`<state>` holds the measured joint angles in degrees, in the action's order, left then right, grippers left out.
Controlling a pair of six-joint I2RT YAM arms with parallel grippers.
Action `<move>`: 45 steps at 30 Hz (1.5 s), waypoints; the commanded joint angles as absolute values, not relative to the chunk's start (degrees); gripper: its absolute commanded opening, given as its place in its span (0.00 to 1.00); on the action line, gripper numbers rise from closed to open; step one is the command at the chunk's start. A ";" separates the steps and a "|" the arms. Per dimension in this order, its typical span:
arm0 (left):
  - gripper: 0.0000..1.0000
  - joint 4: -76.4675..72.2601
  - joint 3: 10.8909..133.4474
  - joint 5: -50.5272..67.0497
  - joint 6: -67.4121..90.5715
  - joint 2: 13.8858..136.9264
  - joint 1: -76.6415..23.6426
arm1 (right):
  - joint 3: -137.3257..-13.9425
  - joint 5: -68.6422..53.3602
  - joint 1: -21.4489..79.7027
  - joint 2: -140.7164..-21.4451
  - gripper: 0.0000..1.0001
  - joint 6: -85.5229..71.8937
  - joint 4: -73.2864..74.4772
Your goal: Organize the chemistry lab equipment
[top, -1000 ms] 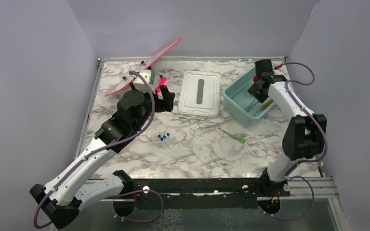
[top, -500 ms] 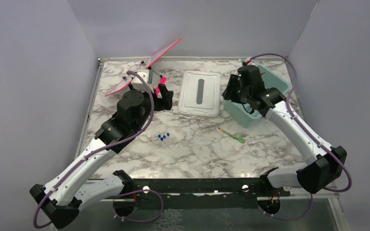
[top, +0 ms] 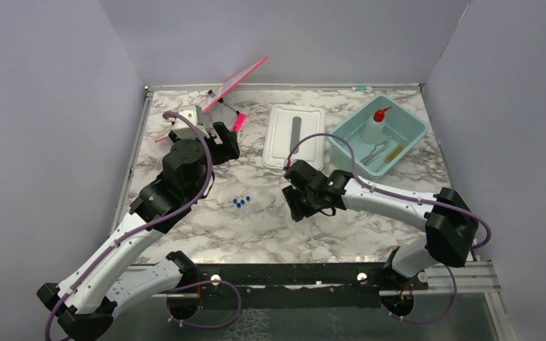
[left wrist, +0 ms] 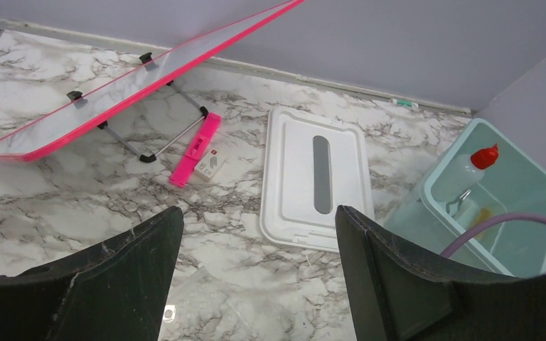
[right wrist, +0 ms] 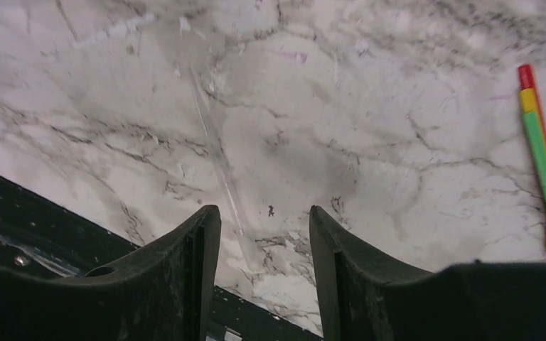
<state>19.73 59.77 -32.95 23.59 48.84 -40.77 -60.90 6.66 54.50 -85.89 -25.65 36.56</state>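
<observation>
Upright in the tub (top: 351, 157), right of the lid (top: 295, 136): the bottle (top: 372, 131), red nozzle up. Beside it on the tub floor, a thin metal item (top: 377, 150) and a tan item (top: 395, 150) (both too small to name).

Tubes (top: 241, 202) lying close together on the marble, nearer than the lid and off its near left corner, touched by nothing.

Right gripper (top: 297, 206) in front of the lid's near edge, low over a clear thin rod lying on the marble, fingers apart, nothing between them.

Stick (right wrist: 544, 170) flat on the marble at the right edge of the right wrist view, green end lowest in that view, clear of the fingers; hidden under the arm from above, so its place against the lid cannot be told.

Left gripper (top: 224, 138) left of the lid and pointing toward it, fingers wide apart and empty.

Pink board (top: 220, 96) tilted on its stand, farther left of the lid.
</observation>
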 commanded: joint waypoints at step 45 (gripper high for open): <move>0.81 20.83 58.15 -32.68 24.71 47.20 -40.78 | -72.76 32.50 65.74 -86.00 0.01 -31.32 41.81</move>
<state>20.93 59.29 -33.63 23.55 48.38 -40.77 -68.03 21.89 66.04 -90.39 -29.17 39.62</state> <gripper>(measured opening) 0.811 0.012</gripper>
